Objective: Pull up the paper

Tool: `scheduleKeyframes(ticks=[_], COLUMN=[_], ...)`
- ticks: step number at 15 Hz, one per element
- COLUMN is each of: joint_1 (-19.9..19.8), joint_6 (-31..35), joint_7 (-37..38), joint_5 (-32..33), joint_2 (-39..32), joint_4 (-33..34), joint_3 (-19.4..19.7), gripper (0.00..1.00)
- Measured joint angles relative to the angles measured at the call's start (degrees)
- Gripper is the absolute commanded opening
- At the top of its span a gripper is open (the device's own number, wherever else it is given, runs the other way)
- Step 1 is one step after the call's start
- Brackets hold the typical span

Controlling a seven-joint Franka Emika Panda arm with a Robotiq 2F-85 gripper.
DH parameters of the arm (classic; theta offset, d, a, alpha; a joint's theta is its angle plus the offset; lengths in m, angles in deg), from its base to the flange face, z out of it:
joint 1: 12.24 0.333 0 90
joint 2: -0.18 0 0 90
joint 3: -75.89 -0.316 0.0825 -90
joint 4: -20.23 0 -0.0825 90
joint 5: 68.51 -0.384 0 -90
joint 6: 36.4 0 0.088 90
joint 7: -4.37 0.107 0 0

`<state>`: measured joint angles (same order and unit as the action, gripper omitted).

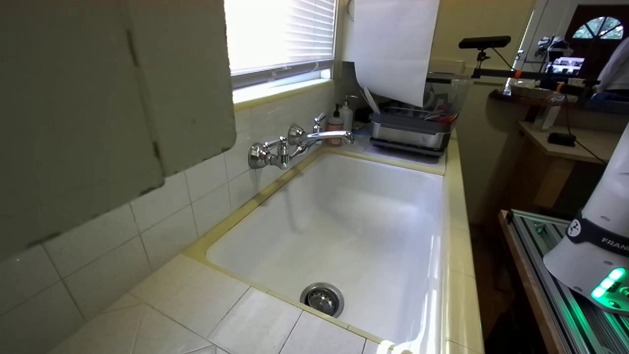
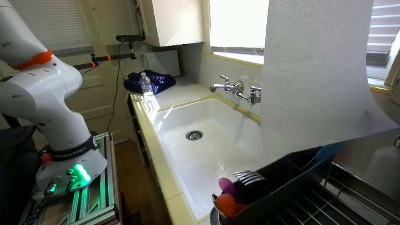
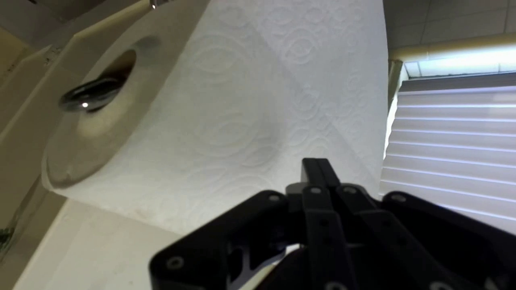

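Note:
The paper (image 1: 395, 46) is a wide white paper-towel sheet hanging over the back of the counter in an exterior view. It also hangs large over the dish rack's edge in an exterior view (image 2: 315, 75), with its lower corner curling out. In the wrist view the embossed paper (image 3: 258, 100) runs down from its roll (image 3: 141, 133), whose open core shows a shiny metal holder (image 3: 94, 94). My gripper (image 3: 315, 161) is shut in front of the sheet, fingertips together, with no paper seen between them. Whether the tips touch the sheet I cannot tell. The gripper is out of both exterior views.
A dish rack (image 1: 410, 130) with utensils stands below the sheet, with soap bottles (image 1: 335, 129) beside it. The white sink (image 2: 215, 153) and wall faucet (image 2: 228, 89) lie alongside. A window with blinds (image 3: 451, 145) is right of the sheet in the wrist view.

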<state>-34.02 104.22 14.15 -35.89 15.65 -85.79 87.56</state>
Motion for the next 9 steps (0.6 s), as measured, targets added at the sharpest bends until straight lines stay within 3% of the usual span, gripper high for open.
scheduleKeyframes(ticks=[9], joint_1=[-0.2], joint_6=[0.0], joint_7=[0.0], joint_5=[-0.2], joint_2=[-0.9], joint_4=[0.9], joint_3=[2.1], gripper=[0.0])
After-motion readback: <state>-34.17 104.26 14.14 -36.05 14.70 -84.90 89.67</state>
